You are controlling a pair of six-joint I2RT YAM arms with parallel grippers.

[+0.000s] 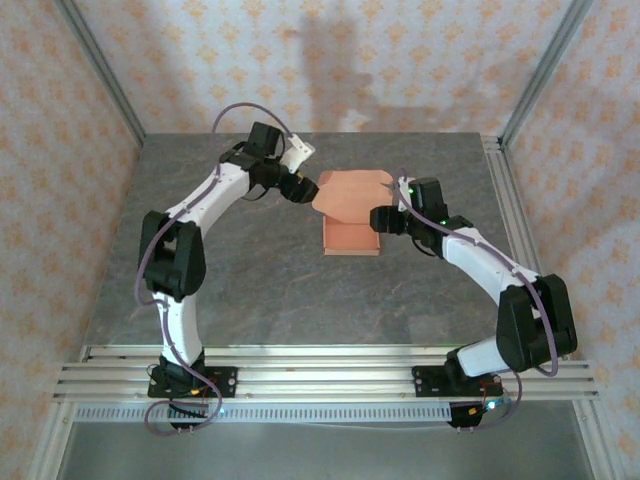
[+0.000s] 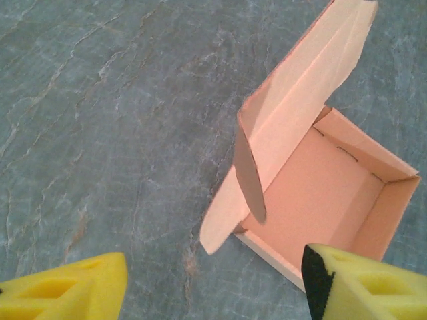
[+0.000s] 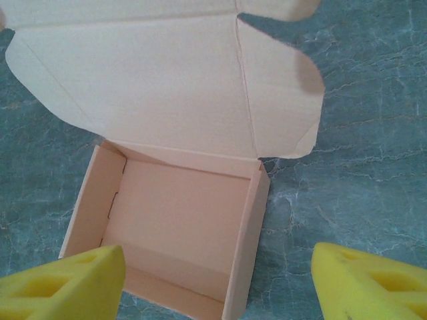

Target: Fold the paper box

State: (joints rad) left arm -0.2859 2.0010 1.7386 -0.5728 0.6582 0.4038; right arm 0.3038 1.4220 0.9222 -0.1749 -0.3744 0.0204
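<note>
The salmon-orange paper box [image 1: 351, 236] stands mid-table as an open tray, its lid [image 1: 352, 192] tipped up and back. My left gripper [image 1: 303, 188] hovers just left of the lid; in its wrist view it [image 2: 213, 290] is open, with the tray [image 2: 327, 200], the raised lid [image 2: 300, 93] and a loose side flap [image 2: 223, 223] ahead of it. My right gripper [image 1: 385, 218] is at the box's right side. It [image 3: 217, 283] is open above the tray [image 3: 180, 220], one yellow finger [image 3: 63, 280] over the tray's corner and the other over bare table. The lid panel [image 3: 147, 80] lies spread behind.
The grey marbled table [image 1: 260, 290] surrounds the box. Aluminium rails [image 1: 320, 370] run along the near edge, and another rail [image 1: 505, 200] lines the right side. Patterned walls close in the back and sides.
</note>
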